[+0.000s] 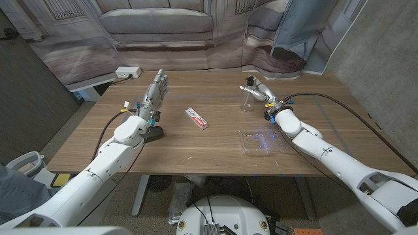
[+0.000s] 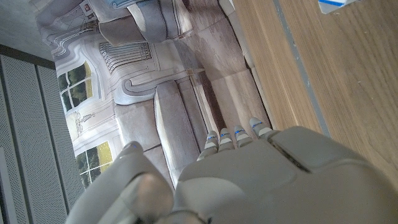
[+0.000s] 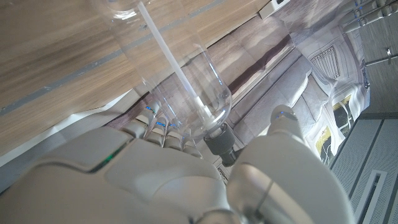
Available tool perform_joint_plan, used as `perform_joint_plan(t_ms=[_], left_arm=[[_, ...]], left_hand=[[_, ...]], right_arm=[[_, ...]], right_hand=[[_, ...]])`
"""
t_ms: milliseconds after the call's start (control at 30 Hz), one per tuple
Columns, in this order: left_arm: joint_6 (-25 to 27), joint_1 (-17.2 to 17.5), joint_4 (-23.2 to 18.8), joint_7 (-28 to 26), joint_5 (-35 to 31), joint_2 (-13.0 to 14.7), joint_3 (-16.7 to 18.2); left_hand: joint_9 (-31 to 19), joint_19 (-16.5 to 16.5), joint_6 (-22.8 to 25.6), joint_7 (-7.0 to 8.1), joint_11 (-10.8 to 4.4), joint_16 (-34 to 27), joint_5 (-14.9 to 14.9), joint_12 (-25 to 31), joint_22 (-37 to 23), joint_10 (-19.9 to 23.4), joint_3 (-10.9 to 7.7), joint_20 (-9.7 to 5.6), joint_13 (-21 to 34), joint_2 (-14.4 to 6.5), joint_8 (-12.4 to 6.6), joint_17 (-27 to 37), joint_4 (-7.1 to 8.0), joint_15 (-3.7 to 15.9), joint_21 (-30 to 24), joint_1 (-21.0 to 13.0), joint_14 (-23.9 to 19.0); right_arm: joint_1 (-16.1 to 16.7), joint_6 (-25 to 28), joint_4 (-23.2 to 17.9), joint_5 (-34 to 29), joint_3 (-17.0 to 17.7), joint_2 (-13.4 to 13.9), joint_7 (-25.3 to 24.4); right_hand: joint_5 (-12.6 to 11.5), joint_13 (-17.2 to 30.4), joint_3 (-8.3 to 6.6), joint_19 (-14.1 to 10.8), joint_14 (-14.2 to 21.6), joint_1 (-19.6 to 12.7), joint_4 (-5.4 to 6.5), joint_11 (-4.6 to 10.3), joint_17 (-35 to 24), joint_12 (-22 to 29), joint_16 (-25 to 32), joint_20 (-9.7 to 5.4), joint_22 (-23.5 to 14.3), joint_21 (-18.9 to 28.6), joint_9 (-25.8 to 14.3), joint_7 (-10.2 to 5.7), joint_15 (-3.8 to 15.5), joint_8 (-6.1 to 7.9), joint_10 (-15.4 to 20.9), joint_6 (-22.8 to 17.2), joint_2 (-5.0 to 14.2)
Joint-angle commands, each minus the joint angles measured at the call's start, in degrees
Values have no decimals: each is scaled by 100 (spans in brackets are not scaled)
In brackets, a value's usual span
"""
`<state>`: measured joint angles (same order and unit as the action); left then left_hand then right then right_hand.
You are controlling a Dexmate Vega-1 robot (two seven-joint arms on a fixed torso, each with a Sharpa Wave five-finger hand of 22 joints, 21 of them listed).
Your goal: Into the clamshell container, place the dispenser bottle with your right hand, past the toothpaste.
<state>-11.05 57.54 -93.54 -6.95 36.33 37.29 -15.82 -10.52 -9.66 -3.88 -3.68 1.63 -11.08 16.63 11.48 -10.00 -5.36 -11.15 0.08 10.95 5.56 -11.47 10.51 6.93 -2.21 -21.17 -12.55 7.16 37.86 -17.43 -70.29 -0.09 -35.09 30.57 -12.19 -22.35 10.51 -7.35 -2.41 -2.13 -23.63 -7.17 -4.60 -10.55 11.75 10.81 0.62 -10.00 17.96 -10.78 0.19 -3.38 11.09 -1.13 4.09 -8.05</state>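
A clear dispenser bottle (image 1: pixel 248 99) with a dark pump top stands upright on the wooden table (image 1: pixel 196 147), a little right of centre. My right hand (image 1: pixel 262 91) is at its upper part. In the right wrist view the bottle (image 3: pixel 202 93) sits between my fingers (image 3: pixel 155 121) and thumb (image 3: pixel 283 127), with a gap showing at the thumb. The clear clamshell container (image 1: pixel 264 141) lies open nearer me, below that hand. A white and red toothpaste box (image 1: pixel 196 118) lies at mid-table. My left hand (image 1: pixel 153 95) stands at the far left, fingers straight and apart, holding nothing.
A white power strip (image 1: pixel 128 72) lies at the table's far left corner. A printed backdrop of a sofa (image 1: pixel 157 23) hangs behind the table. A corner of a blue and white box (image 2: pixel 339 5) shows in the left wrist view.
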Motion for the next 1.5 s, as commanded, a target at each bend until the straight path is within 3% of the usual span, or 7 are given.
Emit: perform_joint_plan(t_ms=[33,433,567,1267,1367,1400,1500], left_arm=[[20,96,-94,-56,15,38,47],[0,163,-151,-107,-1,33,66],[-2,168,-145,-105,4,19,59],[60,177,-174,-153,-1,22,61],[71,168,-174,-154,1,24,63],[73,163,-171,-151,0,26,62],[76,145,-159,-137,3,27,60]], left_hand=[[-26,-69,36,-9,0,-7,28,29,-17,3,31,31,-6,-45,5,19,-9,-9,12,-22,0],[-26,-68,51,-15,-6,-6,33,26,-18,-2,48,50,-6,-52,2,19,-11,-3,43,-22,-1],[-26,-68,57,-16,-20,-5,34,27,-19,2,54,54,-6,-54,0,19,-11,-1,52,-22,1],[-26,-52,79,-15,-11,-5,41,28,-20,5,78,58,-6,-65,-4,19,-13,8,89,-22,-3],[-26,-57,78,-14,-29,-4,43,28,-21,6,83,65,-6,-67,-2,19,-14,6,100,-22,-1],[-26,-58,78,-11,-31,-4,43,26,-21,2,84,74,-6,-68,-2,19,-14,7,103,-22,0],[-26,-56,84,-14,-29,-4,44,27,-21,4,88,86,-6,-70,-4,19,-14,5,108,-22,-1]], right_arm=[[-92,-25,184,-39,-51,-70,-97],[-127,-11,264,-81,-83,-92,-189],[-151,-33,333,-75,-104,-112,-180],[-322,-91,712,-154,-233,-297,-351],[-316,-88,716,-166,-232,-303,-407],[-305,-67,697,-178,-232,-298,-433],[-276,-30,657,-179,-225,-292,-480]], right_hand=[[-31,12,40,-41,66,-32,-24,-16,-6,15,41,40,-16,-20,-17,-25,-33,29,13,15,-12],[-67,16,75,-124,144,-42,-22,-17,-7,35,58,145,-17,-40,-19,-52,-85,38,59,-8,-16],[-91,20,92,-222,220,-57,-23,-27,-6,61,75,152,-17,-35,-21,-59,-4,58,121,-60,-13],[-150,34,122,-349,412,-116,-27,84,-8,113,109,224,-17,-79,-24,-97,-180,90,255,-169,21],[-184,48,128,-445,524,-166,-30,66,-13,226,122,300,-20,-97,-26,-132,-198,110,548,-252,54],[-204,63,134,-473,564,-201,-30,181,-17,272,114,416,-23,-131,-28,-153,-167,115,673,-293,77],[-230,83,148,-528,589,-243,-28,230,-24,339,95,746,-34,-169,-30,-208,-132,120,852,-347,100]])
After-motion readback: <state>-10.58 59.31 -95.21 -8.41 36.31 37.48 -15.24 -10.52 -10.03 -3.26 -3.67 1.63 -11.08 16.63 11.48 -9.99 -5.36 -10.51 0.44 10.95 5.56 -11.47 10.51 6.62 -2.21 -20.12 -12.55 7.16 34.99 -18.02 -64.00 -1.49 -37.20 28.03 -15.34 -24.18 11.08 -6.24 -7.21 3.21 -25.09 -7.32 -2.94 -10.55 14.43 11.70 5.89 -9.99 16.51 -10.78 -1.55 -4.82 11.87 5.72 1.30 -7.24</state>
